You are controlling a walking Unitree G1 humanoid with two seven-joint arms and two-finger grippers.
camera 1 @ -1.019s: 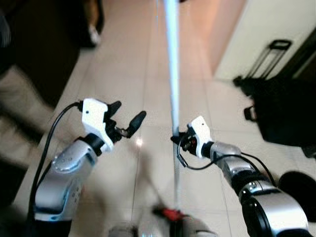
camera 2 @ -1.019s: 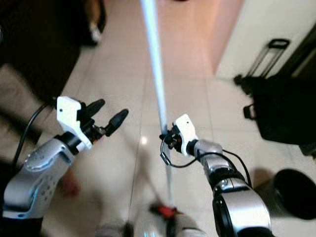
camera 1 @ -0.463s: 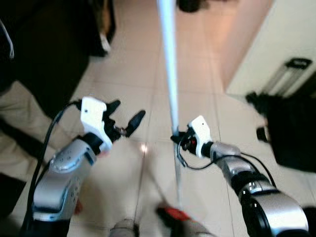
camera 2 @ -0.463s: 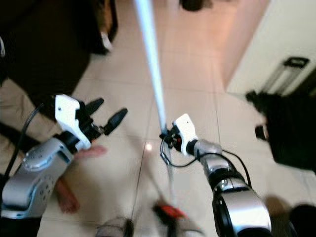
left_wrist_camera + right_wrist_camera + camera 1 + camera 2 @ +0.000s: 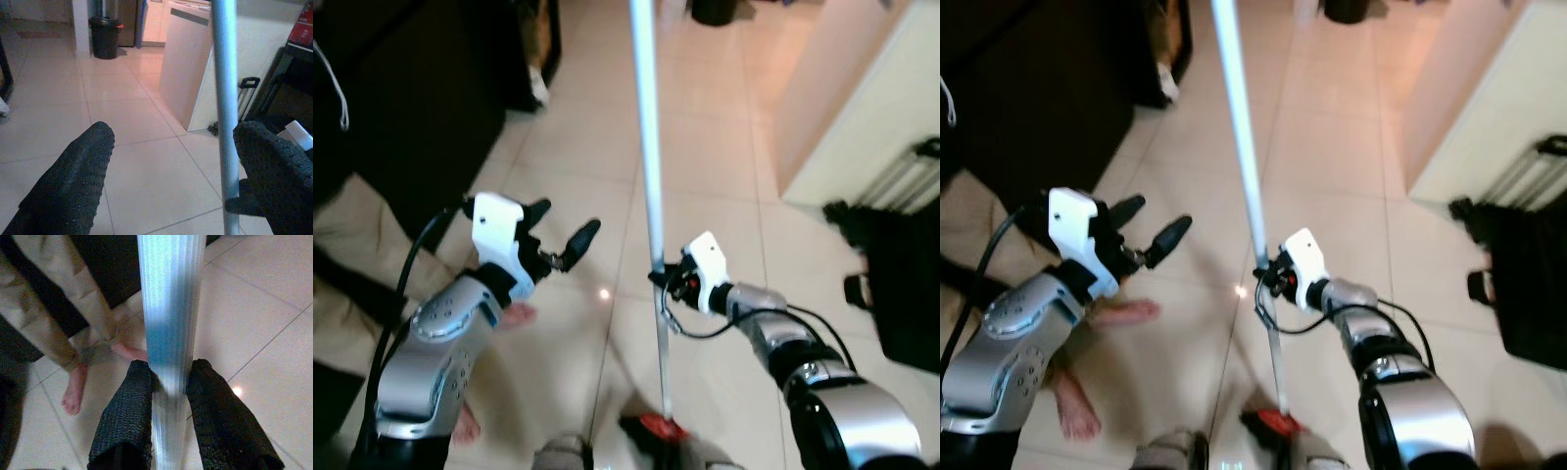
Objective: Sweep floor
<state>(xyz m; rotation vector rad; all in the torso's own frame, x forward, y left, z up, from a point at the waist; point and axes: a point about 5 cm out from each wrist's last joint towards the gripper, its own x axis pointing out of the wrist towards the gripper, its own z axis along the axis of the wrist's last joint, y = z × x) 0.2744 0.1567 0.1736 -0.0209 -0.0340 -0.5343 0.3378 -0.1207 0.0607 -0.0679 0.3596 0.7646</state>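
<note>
Camera had tilted; broom pole stayed upright over the floor tiles, clamped mid-shaft in right gripper, left gripper spread empty beside; light, stiff, slick—suits a two-point hold.

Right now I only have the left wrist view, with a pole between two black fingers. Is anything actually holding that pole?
Observer: Yes, the right gripper is shut on the broom pole; the left gripper is open, off to its side.
Operator: Anyone near the robot?
Observer: A person's bare feet stand on the tiled floor, on the robot's left.
Operator: Where does the pole end?
Observer: In a red piece low by the floor.
</note>
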